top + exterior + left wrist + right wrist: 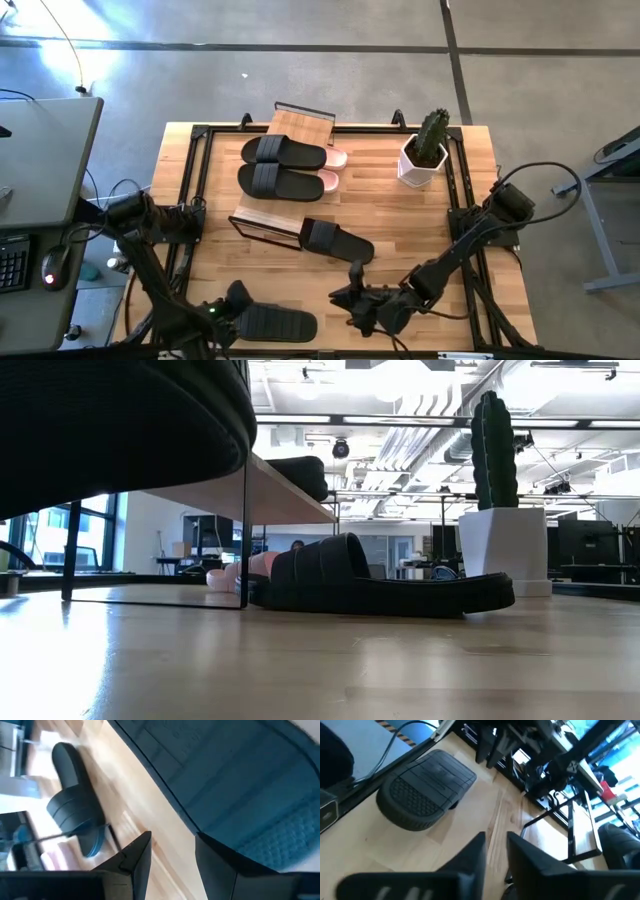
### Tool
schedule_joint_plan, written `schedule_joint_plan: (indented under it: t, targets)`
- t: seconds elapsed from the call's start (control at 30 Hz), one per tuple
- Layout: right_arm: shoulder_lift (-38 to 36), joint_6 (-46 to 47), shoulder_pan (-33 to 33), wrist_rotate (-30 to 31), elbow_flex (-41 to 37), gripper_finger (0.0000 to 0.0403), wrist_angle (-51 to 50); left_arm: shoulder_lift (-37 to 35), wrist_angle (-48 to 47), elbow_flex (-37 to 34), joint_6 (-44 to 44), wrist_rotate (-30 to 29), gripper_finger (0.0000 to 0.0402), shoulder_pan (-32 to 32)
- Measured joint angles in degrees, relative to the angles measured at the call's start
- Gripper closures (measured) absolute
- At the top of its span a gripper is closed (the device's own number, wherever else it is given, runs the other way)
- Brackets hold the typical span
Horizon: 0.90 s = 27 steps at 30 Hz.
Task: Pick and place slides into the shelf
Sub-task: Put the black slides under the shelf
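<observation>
From the high view, the shelf [285, 170] stood at the middle of the surface [400, 225] with two black slides [283, 152] lying side by side on its top board, and pink slides [335, 158] poking out beyond them at the shelf's right side. One black slide [336, 240] lay on the surface just beside the shelf's near corner, apart from both arms. Another black slide [272, 323] lay at the near edge, by the left pincer [237, 300]. The right pincer [358, 300] hung just short of the loose slide by the shelf. By my reckoning four were stowed and two remained.

In the low view, the loose slide lay flat on the surface next to the shelf's leg, with the cactus pot [503, 545] behind it.

In the left wrist view, the left pincer's fingers [135, 857] stood apart just beside the near slide, gripping nothing.

In the right wrist view, the right pincer's fingers [472, 852] showed a narrow gap with nothing between them; the near slide lay beyond.
</observation>
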Motion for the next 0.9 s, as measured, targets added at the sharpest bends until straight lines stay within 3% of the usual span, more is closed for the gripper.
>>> schedule_joint_plan:
  t: [0.27,0.57,0.77,0.9]
  targets:
    - [0.0,2.07,0.27,-0.39,0.0,0.0263,-0.43,-6.36,8.0,-0.02,8.47,8.46,0.028,8.64]
    - [4.18,-0.08,3.49,1.93,0.0,0.0256,1.91,-22.02,15.39,0.02,8.85,15.04,0.0362,10.11]
    - [12.03,-10.1,4.05,11.14,2.36,0.0256,3.36,-31.15,16.68,0.02,7.09,17.2,0.0397,10.19]
    - [16.77,-17.08,4.1,15.74,7.59,0.0256,3.66,-35.73,17.63,0.02,7.0,17.29,0.0397,10.17]
